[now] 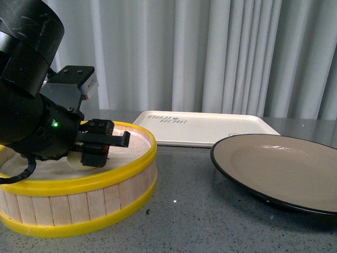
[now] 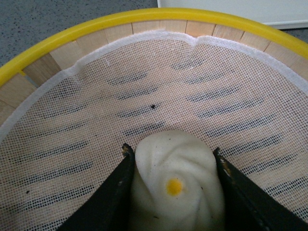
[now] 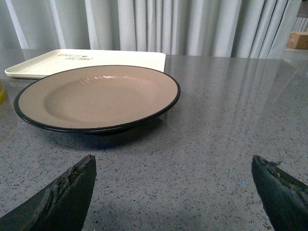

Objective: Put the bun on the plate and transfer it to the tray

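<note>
Soft, light-looking bun (image 2: pixel 175 183) in steamer basket (image 2: pixel 144 19), clasped at both flanks by left gripper (image 2: pixel 171 149). Right gripper (image 3: pixel 173 159) spread wide above counter (image 3: pixel 216 120) near plate (image 3: pixel 96 96). Probably dents easily; best held gently, low on sides.

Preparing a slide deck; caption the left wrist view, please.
Left gripper clasps a pleated steamed bun on the mesh liner of a yellow-rimmed wooden steamer basket.

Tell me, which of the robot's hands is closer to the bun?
Left. The left hand is inside the steamer basket, fingers against both sides of the bun. The right hand hangs open over the table by the plate, well away.
</note>
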`<state>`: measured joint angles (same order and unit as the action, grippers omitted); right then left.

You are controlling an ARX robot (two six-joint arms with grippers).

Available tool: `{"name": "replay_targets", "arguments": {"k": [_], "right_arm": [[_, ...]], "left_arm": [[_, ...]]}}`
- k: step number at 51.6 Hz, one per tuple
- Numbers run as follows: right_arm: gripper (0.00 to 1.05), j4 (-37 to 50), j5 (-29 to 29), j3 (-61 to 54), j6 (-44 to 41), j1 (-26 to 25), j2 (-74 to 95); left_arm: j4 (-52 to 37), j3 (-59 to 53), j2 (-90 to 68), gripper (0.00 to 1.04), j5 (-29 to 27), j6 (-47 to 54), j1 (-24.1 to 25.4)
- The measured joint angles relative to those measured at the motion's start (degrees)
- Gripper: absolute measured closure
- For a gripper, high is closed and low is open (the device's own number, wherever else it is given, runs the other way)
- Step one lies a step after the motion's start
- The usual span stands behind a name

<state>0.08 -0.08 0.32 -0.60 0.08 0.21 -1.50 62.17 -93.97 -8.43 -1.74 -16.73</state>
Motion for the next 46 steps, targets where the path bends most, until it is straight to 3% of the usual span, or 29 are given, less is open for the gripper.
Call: {"name": "replay_targets", "arguments": {"k": [14,23,36,46], "right_arm": [[0.08,0.00,0.00,0.00,0.00,0.02,0.00],[0.08,0.00,0.00,0.00,0.00,0.02,0.00],[0.08,0.00,0.00,0.00,0.00,0.00,0.00],[0.08,0.00,0.00,0.00,0.00,0.00,0.00]], "left_arm": [[-7.56,-1.33,4.35,0.98,0.48,6.58,-2.32],[-9.55,1.14,3.41,0.99,1.51,8.20,-7.61],[-8.72,11.41,-7.58,0.99,7.06,9.62,-20.06],[-6.99,17.77,-13.40,0.99,8.44,10.49,-23.93]]}}
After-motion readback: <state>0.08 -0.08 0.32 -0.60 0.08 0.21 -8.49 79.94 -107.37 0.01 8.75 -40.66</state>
